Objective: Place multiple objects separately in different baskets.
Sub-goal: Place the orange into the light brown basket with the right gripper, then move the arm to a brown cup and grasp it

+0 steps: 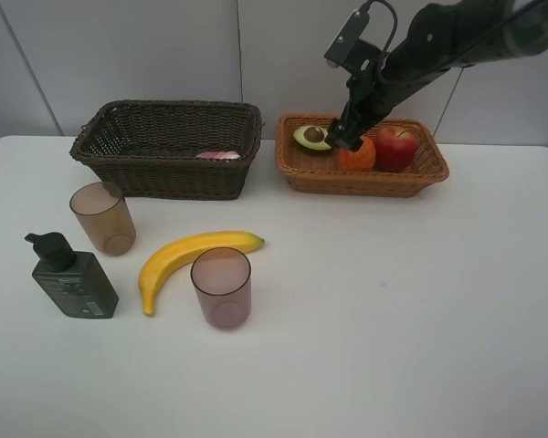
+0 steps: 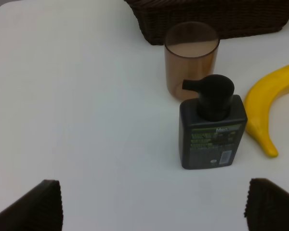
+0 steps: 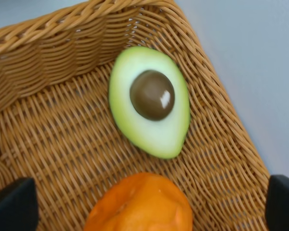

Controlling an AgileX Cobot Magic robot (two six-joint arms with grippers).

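Note:
The light orange-brown basket (image 1: 361, 175) (image 3: 48, 144) holds the halved avocado (image 1: 310, 137) (image 3: 151, 103), the orange (image 1: 357, 155) (image 3: 139, 204) and the red apple (image 1: 396, 146). My right gripper (image 1: 340, 139) (image 3: 147, 207) hangs open just above the orange, holding nothing. A small pink-and-white item (image 1: 217, 155) lies in the dark brown basket (image 1: 164, 146) (image 2: 216, 19). On the table are the banana (image 1: 192, 255) (image 2: 267, 103), two brownish cups (image 1: 103, 217) (image 1: 221, 287) (image 2: 190, 57) and the dark pump bottle (image 1: 71, 276) (image 2: 212, 127). My left gripper (image 2: 156, 207) is open above the table near the pump bottle.
A white table (image 1: 393, 310) carries everything, with a pale wall behind the baskets. The right arm (image 1: 457, 41) reaches in from the upper right over the light basket. Bare tabletop lies to the right of the banana and cups.

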